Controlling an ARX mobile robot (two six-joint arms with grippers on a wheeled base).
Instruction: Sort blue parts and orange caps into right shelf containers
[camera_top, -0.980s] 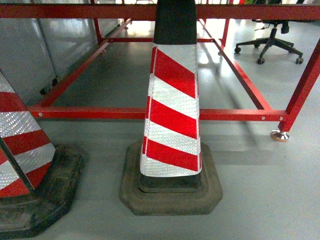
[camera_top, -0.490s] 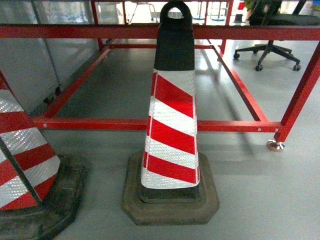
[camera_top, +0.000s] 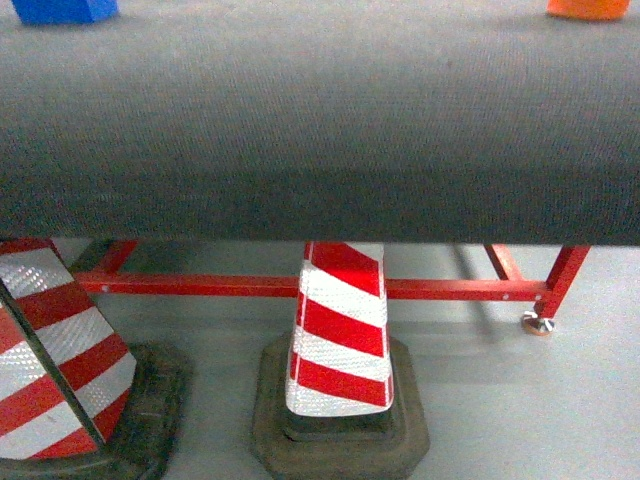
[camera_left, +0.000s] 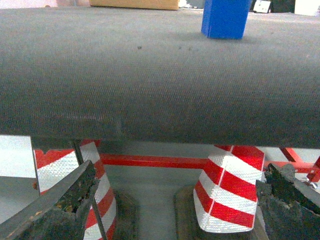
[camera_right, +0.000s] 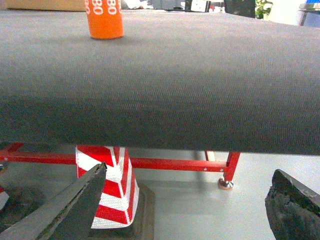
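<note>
A blue part (camera_top: 65, 10) stands on the dark grey table top (camera_top: 320, 130) at the far left. An orange cap (camera_top: 588, 8) stands at the far right. In the left wrist view the blue part (camera_left: 225, 19) is upright far ahead. My left gripper (camera_left: 177, 205) is open and empty, below the table's front edge. The right wrist view shows the orange cap (camera_right: 104, 19) with printed digits, far ahead and to the left. My right gripper (camera_right: 187, 205) is open and empty, also below the edge. The right shelf containers are out of view. Neither gripper shows in the head view.
Under the table stand two red-and-white traffic cones (camera_top: 340, 340) (camera_top: 60, 360) on black bases. A red steel frame (camera_top: 260, 287) with a metal foot (camera_top: 537, 323) carries the table. A tan box (camera_left: 135, 4) lies at the table's far edge.
The head view has risen from under the table. The grey table top now fills about the upper half of it, with the blue part and orange cap appearing at its far side.
</note>
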